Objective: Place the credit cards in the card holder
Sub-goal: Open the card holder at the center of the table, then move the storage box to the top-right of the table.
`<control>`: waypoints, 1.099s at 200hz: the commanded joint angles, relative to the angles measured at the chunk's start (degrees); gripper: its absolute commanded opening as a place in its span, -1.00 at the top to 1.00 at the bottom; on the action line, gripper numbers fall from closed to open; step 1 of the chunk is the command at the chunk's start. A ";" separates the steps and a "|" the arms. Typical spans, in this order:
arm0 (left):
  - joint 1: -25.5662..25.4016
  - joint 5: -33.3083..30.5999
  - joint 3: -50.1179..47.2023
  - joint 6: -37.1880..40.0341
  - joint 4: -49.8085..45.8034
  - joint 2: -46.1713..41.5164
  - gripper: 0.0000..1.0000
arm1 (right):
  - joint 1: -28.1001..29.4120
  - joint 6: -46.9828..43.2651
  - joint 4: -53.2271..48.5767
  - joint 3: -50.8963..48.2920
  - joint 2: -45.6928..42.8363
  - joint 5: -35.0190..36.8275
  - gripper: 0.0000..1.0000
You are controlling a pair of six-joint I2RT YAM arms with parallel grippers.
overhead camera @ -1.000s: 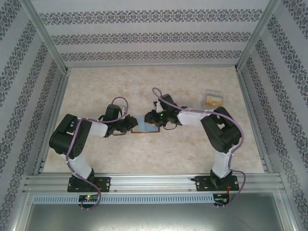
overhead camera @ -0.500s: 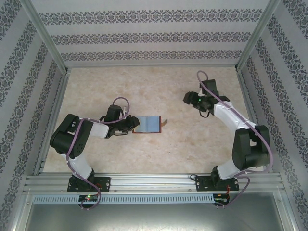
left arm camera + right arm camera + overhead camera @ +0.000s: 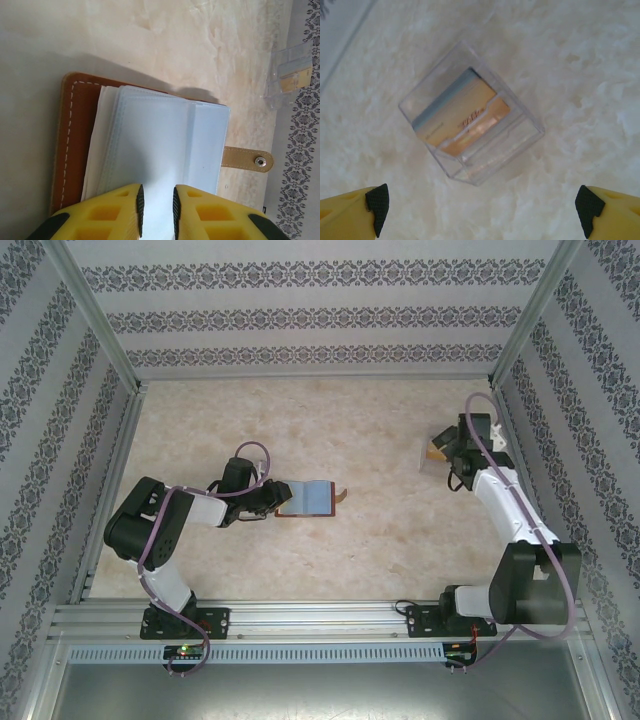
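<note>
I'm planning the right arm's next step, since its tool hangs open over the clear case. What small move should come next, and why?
Probably lower the right tool straight toward the credit cards in the clear case. It hangs wide open above them, holding nothing, while the left tool rests parted over the sleeves of the open card holder, ready to receive a card.

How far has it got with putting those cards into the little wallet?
Done: the card holder lies open on the table, pale sleeves showing; no card shows in them. In hand: nothing; the left gripper rests parted over the sleeves, and the right gripper hangs open over the clear case. Left: the credit cards inside that case must go into the sleeves.
</note>
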 commanded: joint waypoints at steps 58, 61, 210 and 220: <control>-1.20 -1.73 0.00 -0.98 -0.76 1.51 0.46 | 0.54 -25.56 -1.38 5.10 13.43 -5.80 -0.47; -1.32 -1.75 0.06 -0.91 -0.85 1.51 0.46 | 0.66 -26.90 -1.12 5.00 13.68 -6.92 -0.42; -1.38 0.00 3.64 0.42 -5.90 2.65 0.44 | 8.36 -41.92 -9.43 20.93 30.38 3.18 0.04; -1.40 -0.04 4.00 0.67 -7.00 2.36 0.43 | 8.27 -40.81 -9.42 21.28 31.48 3.06 0.06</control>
